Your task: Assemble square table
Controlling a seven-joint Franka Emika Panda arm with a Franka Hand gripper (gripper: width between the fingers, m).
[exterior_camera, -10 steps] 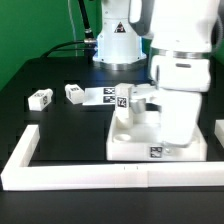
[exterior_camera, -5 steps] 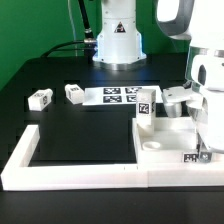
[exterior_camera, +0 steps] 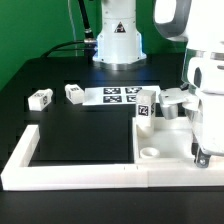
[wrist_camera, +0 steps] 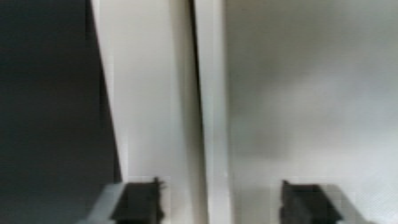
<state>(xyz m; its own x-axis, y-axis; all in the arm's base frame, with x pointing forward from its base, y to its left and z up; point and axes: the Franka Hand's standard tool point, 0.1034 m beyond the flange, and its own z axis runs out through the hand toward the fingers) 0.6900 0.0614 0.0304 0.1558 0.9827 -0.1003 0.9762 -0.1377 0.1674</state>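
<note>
The black table (exterior_camera: 70, 130) takes most of the exterior view, and the white robot arm (exterior_camera: 205, 80) stands over that view's right side and hides part of what is behind it. The long white L-shaped border wall (exterior_camera: 80, 176) runs along the near edge and turns up on the exterior view's left. The square table slab (exterior_camera: 165, 140) lies flat inside this wall, on the exterior view's right. Its near edge appears to rest against the wall, and its right end is covered by the arm. One round corner socket (exterior_camera: 148, 153) is visible at the slab's near left corner. The marker board (exterior_camera: 118, 96) lies flat farther back, near the middle. One leg (exterior_camera: 144, 110) stands upright at the far left corner of the slab and shows its tag. The white and grey piece beside it is part of the robot arm. Two loose legs (exterior_camera: 40, 98) (exterior_camera: 74, 92) lie on the table at the exterior view's left, well apart from the slab. The gripper (exterior_camera: 200, 155) (wrist_camera: 222, 200) hangs low at the slab's near right part. In the wrist view its two dark fingers (wrist_camera: 134, 200) stand apart, with blurred white plastic and a thin ridge between them, and nothing is pinched.
</note>
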